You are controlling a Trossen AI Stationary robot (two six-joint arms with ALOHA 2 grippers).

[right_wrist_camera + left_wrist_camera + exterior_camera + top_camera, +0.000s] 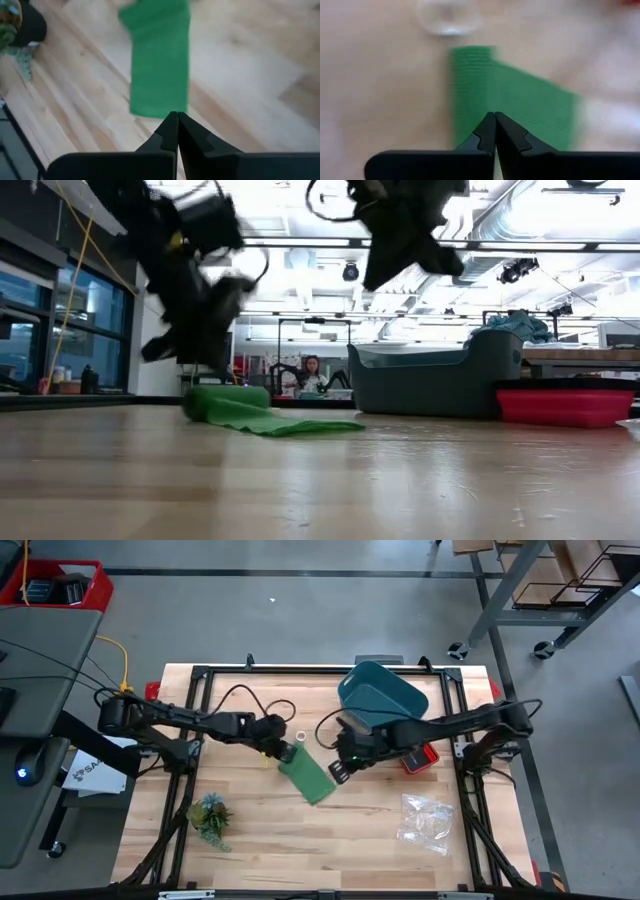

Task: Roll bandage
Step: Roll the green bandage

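Observation:
The green bandage (307, 779) lies on the wooden table near the middle. In the low view it has a rolled part (225, 399) at its left end, and a flat strip (300, 423) runs off to the right on the table. My left gripper (284, 752) is shut and stands over the rolled end; its shut tips (495, 117) show against the green. My right gripper (338, 772) is shut and empty by the strip's right end (159, 65). The low view shows it well above the table (395, 240). My left gripper's shut fingers come slanting down from the table's left over the bandage's rolled end (215, 385). I cannot tell whether they touch it.
A teal bin (380, 695) stands at the back right with a red tray (420, 758) in front of it. A clear plastic bag (425, 820) lies front right. A small plant (210, 815) stands front left. A small white ring (301, 737) lies just beyond the bandage.

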